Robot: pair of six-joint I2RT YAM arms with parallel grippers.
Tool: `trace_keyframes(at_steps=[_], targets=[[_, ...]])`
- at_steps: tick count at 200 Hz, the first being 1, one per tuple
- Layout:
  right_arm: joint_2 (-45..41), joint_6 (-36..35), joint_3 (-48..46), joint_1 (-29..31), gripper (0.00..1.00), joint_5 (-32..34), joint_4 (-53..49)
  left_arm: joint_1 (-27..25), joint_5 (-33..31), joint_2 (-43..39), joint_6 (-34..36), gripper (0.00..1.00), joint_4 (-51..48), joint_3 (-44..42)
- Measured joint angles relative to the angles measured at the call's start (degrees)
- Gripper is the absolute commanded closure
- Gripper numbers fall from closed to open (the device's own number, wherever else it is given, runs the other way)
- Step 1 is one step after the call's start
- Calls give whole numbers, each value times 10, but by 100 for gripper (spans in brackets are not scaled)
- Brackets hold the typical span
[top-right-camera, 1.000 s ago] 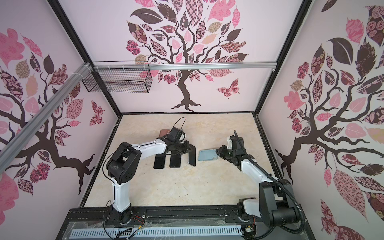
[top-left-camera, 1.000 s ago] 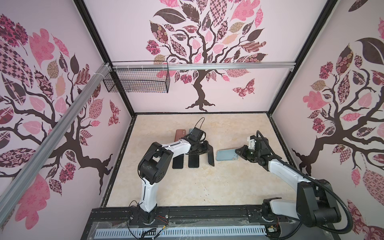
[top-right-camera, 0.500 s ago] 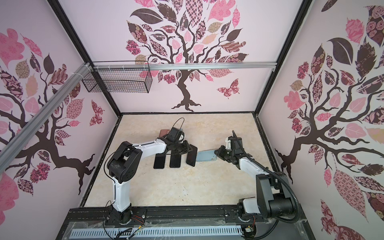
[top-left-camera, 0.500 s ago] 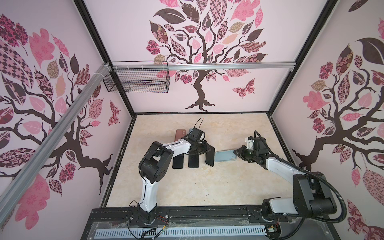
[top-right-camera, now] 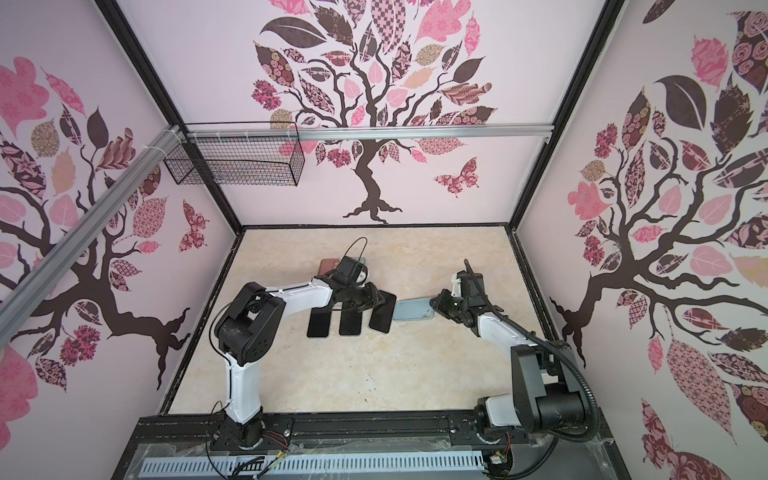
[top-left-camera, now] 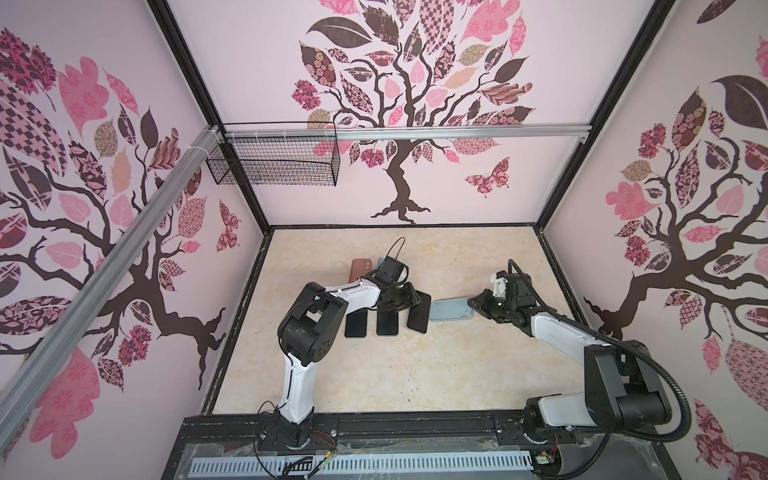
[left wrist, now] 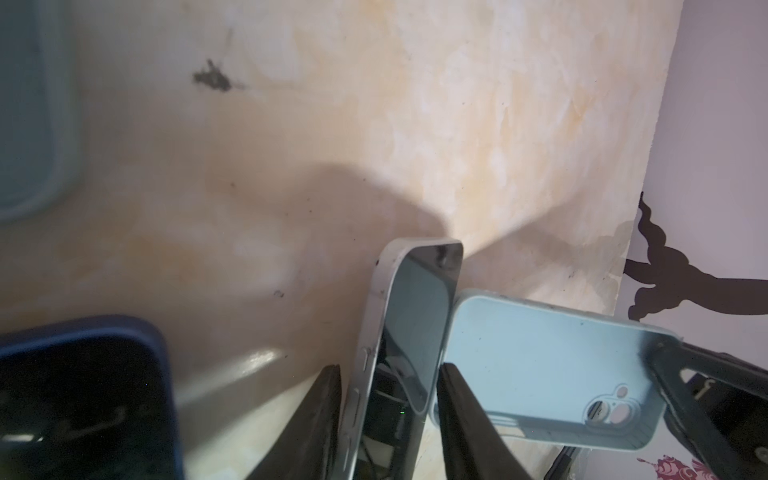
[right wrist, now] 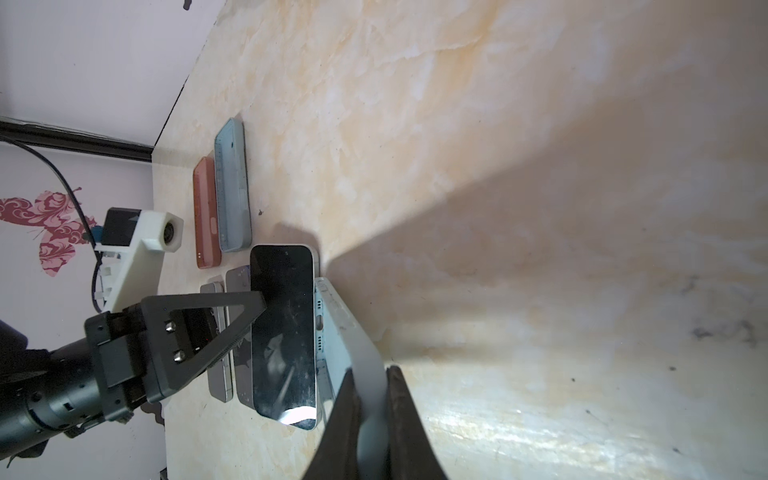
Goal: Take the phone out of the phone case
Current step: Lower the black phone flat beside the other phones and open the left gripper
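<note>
Overhead views look down; wrist cameras hug phone (left wrist: 419, 328).

Bare tabletop (top-left-camera: 415, 374) in front, three dark phones (top-left-camera: 387, 326) crowding centre-left, two cases (right wrist: 232, 187) behind them

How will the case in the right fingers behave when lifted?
The case looks thin and empty, so probably light and bendy. Pinched at one end by the right fingers, it may sag. Its smooth back could slip.
</note>
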Motion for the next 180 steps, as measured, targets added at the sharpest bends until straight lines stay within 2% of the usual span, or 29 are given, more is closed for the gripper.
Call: trace_keyframes(at_steps=[180], targets=[[17,0,3,0,100,36,13,-8,1,-20,-12,57,8,-37]])
